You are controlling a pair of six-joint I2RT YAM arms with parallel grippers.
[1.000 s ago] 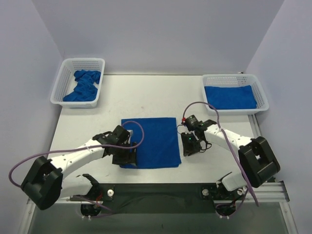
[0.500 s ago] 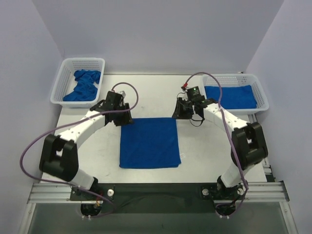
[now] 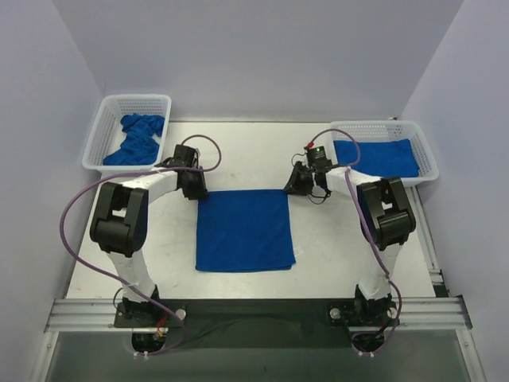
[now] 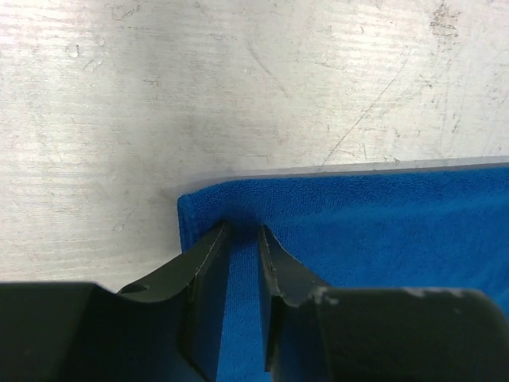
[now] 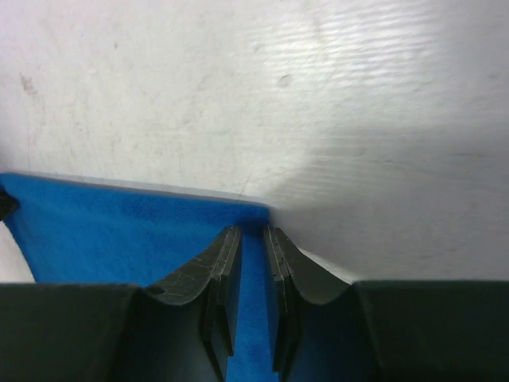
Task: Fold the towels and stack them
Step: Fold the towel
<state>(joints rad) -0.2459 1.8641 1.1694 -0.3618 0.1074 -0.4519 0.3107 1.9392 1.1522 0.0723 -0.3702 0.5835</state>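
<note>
One blue towel (image 3: 242,231) lies flat in the middle of the table. My left gripper (image 3: 196,191) is down at its far left corner. In the left wrist view the towel (image 4: 382,223) fills the lower right, and the left gripper (image 4: 243,229) has its jaws drawn narrow with the cloth lying loose beneath them. My right gripper (image 3: 296,188) sits at the far right corner. In the right wrist view the right gripper (image 5: 253,229) is shut on the edge of the towel (image 5: 119,231). More towels (image 3: 135,142) lie crumpled at the back left, and a folded towel (image 3: 375,157) lies at the back right.
A white mesh basket (image 3: 109,119) at the back left holds the crumpled towels. A second white basket (image 3: 425,155) at the back right holds the folded one. Grey walls close in the table on three sides.
Both arms swung from the towel's near edge up to its far corners. The left jaws narrowed over the cloth; the right jaws narrowed slightly.
</note>
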